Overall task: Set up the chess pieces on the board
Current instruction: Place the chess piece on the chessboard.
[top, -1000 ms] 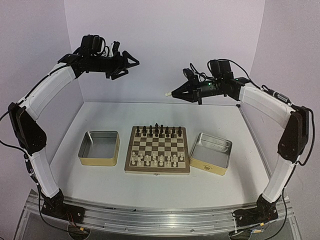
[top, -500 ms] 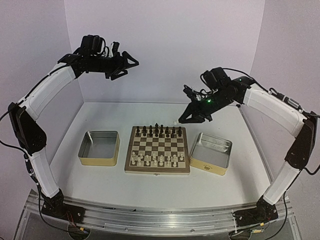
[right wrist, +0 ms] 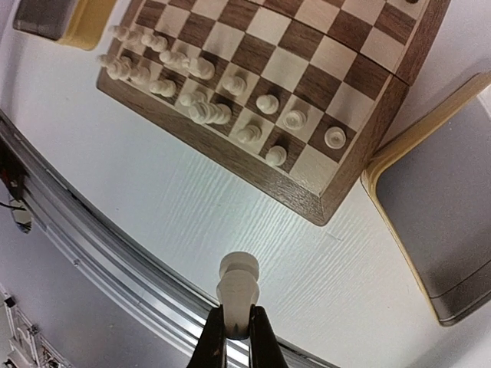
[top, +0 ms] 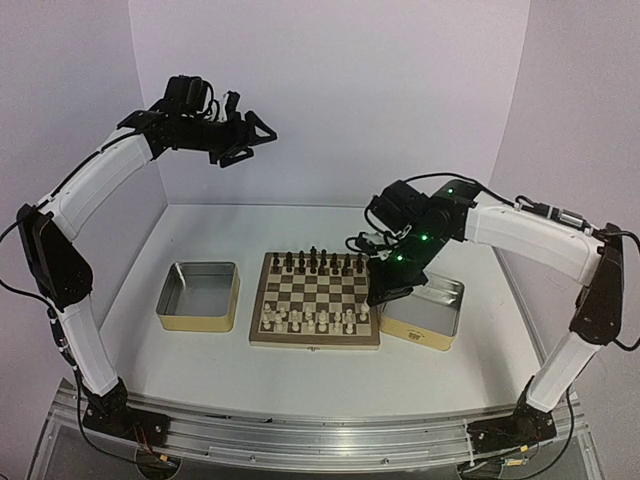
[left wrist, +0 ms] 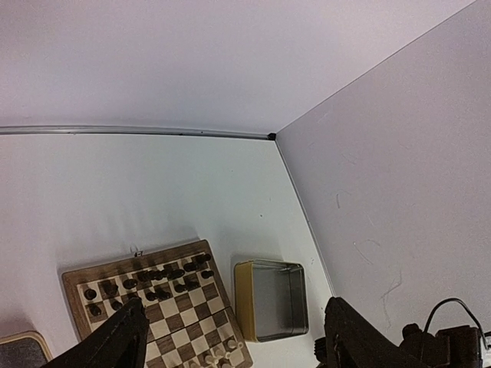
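The wooden board [top: 315,299] lies mid-table, with dark figures on its far rows and cream-white chess pieces [top: 310,319] on its near rows. In the right wrist view the board [right wrist: 360,172] fills the top, with white pieces [right wrist: 196,88] on its near rows. My right gripper [right wrist: 237,337] is shut on a cream-white chess piece [right wrist: 238,295], held above the table near the board's near right corner. In the top view the right gripper [top: 385,298] hangs low over the board's right edge. My left gripper [top: 262,128] is open and empty, high at the back left.
An empty metal tin [top: 200,295] stands left of the board, and another tin [top: 424,305] stands right of it. The right tin [right wrist: 441,199] shows close beside the board in the right wrist view. The left wrist view shows the board [left wrist: 153,307] and a tin [left wrist: 276,299] far below.
My right arm has swung down and forward from high at the back to just over the board's right edge, carrying the white piece. The left arm has barely moved.
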Robot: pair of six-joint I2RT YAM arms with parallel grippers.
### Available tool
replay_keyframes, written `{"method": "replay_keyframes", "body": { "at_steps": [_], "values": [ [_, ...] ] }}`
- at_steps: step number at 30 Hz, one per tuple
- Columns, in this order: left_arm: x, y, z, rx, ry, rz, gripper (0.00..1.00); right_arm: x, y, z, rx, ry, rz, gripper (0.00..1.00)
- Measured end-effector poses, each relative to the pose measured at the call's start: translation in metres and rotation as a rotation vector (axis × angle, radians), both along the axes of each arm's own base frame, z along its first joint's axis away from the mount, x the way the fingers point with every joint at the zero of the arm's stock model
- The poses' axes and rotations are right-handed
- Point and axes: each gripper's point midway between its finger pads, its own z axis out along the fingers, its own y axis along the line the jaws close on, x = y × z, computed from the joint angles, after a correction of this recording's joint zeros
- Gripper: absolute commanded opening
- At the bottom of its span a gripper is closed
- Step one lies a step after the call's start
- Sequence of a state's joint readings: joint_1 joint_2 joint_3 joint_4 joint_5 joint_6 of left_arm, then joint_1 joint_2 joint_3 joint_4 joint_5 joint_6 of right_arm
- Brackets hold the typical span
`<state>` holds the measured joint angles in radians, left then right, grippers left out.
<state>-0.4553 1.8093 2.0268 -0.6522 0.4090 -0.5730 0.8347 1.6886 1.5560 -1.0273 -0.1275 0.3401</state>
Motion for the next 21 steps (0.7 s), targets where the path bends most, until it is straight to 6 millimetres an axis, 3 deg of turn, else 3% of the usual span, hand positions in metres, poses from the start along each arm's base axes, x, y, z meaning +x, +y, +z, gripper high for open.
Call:
{"method": "replay_keyframes", "body": {
  "at_steps": [4, 14, 21],
  "values": [
    [0.0, 0.001, -0.008, 0.013, 0.016, 0.006, 0.78, -0.003, -0.002, -0.024, -0.084, 0.009, 0.007, 0.0],
    [0.0, 0.004, -0.014, 0.031, 0.015, 0.014, 0.78, 0.012, -0.007, -0.077, -0.233, 0.053, -0.074, 0.0],
    [0.001, 0.005, -0.014, 0.041, 0.005, 0.017, 0.78, 0.02, -0.01, -0.083, -0.27, 0.034, -0.117, 0.0]
  ]
}}
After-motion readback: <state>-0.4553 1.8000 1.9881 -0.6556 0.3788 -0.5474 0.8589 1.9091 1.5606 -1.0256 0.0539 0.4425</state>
